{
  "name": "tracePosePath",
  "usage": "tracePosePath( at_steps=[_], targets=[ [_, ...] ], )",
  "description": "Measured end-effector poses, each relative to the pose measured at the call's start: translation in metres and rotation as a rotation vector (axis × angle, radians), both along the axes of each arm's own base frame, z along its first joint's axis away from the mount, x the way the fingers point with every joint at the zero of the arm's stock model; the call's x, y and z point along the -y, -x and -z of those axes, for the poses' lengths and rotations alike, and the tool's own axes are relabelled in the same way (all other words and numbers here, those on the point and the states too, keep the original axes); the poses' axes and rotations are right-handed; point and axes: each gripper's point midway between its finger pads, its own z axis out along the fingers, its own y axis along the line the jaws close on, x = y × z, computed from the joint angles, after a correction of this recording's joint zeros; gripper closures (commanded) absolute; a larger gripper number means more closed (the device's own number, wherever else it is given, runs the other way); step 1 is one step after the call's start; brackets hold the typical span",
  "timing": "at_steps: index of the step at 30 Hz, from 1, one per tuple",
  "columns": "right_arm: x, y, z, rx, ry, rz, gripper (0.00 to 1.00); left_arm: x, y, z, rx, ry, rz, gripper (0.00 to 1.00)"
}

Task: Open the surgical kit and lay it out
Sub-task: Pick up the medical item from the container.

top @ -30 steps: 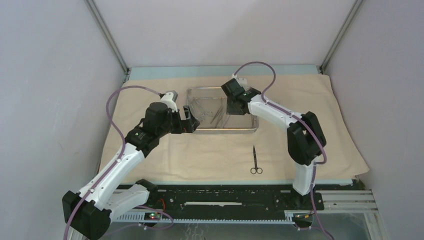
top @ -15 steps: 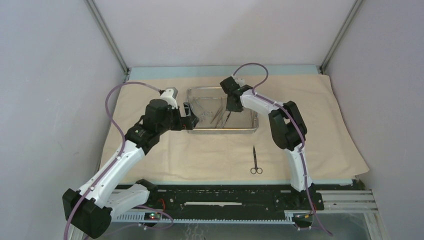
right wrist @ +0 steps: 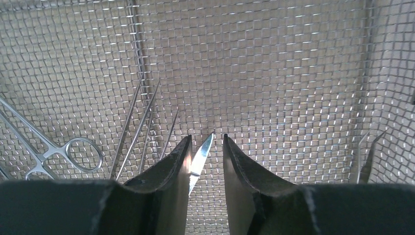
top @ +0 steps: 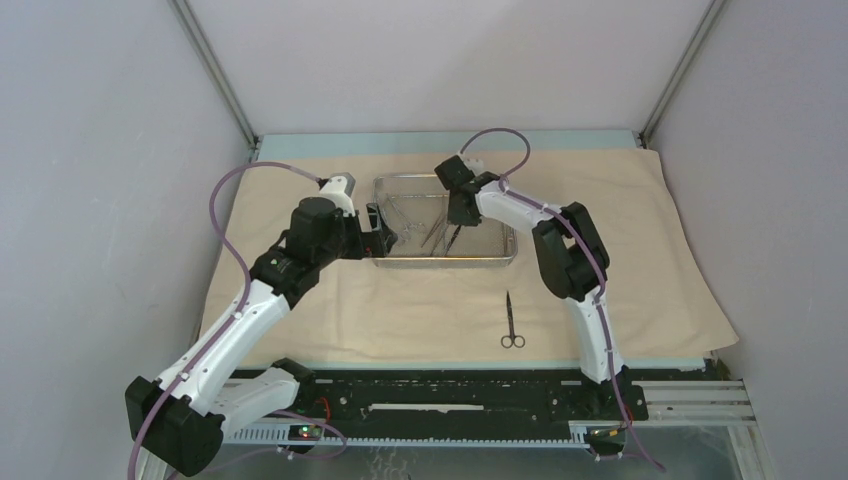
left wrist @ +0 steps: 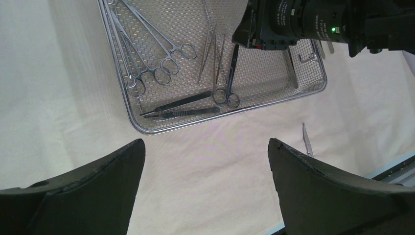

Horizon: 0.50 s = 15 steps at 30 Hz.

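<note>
Steel scissor blade sits in the mesh tray between close-set fingers of the right gripper, whether clamped we cannot tell; we flag slippage from so thin a hold, left gripper spread wide.

The top camera looks down from above and behind, over the whole bench. The left wrist camera sees the mesh tray obliquely from its left. The right wrist camera sits close above the tray's mesh.
</note>
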Motion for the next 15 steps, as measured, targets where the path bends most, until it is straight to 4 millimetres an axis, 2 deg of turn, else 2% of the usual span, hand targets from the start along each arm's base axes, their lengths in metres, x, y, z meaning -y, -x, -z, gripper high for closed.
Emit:
tracePosePath(
  at_steps=[10,15],
  targets=[
    [-0.0075,0.0024,0.0079,-0.009,0.004,-0.007,0.72,-0.0001,0.0,-0.0002,0.001,-0.001,0.001,0.0],
    [-0.0115,0.0034,0.0078,-0.006,0.0,-0.007,0.89,-0.0004,-0.0003,-0.0002,0.004,-0.004,0.002,0.0]
  ],
)
